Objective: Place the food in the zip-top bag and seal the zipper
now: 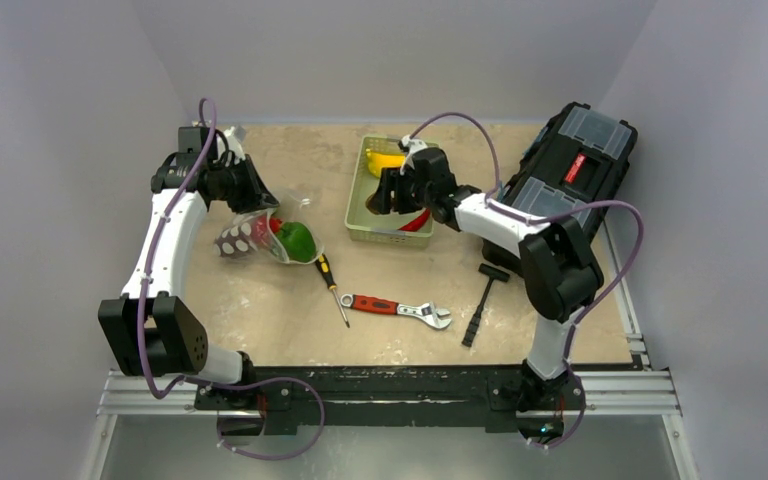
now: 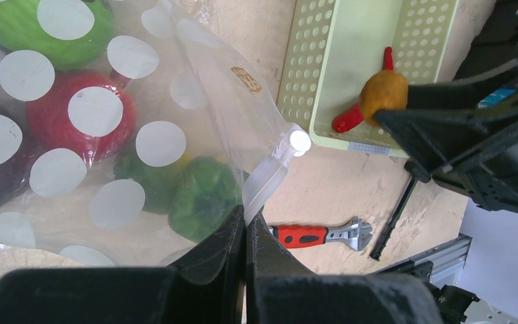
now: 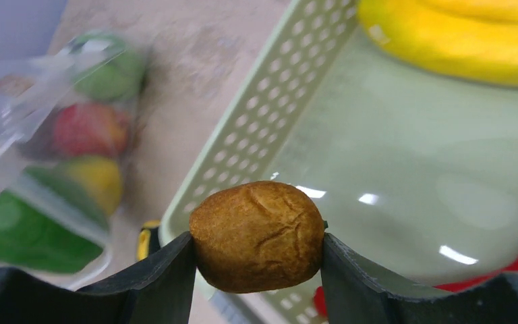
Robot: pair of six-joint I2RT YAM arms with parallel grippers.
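Note:
The clear polka-dot zip-top bag point(image 1: 260, 235) lies at the left, holding a red fruit point(image 2: 81, 115) and green vegetables point(image 2: 199, 199). My left gripper point(image 2: 246, 226) is shut on the bag's pale zipper strip point(image 2: 266, 182) at its mouth edge. My right gripper point(image 3: 256, 260) is shut on a brown potato-like food point(image 3: 257, 235), held above the pale green basket point(image 1: 360, 215). The same brown food shows in the left wrist view point(image 2: 383, 92). A yellow banana point(image 3: 458, 37) and a red chili point(image 2: 347, 118) lie in the basket.
A screwdriver point(image 1: 332, 285), a red-handled wrench point(image 1: 395, 310) and a black hammer point(image 1: 482, 300) lie on the table in front. A black toolbox point(image 1: 570, 165) stands at the right rear. Grey walls close in the sides.

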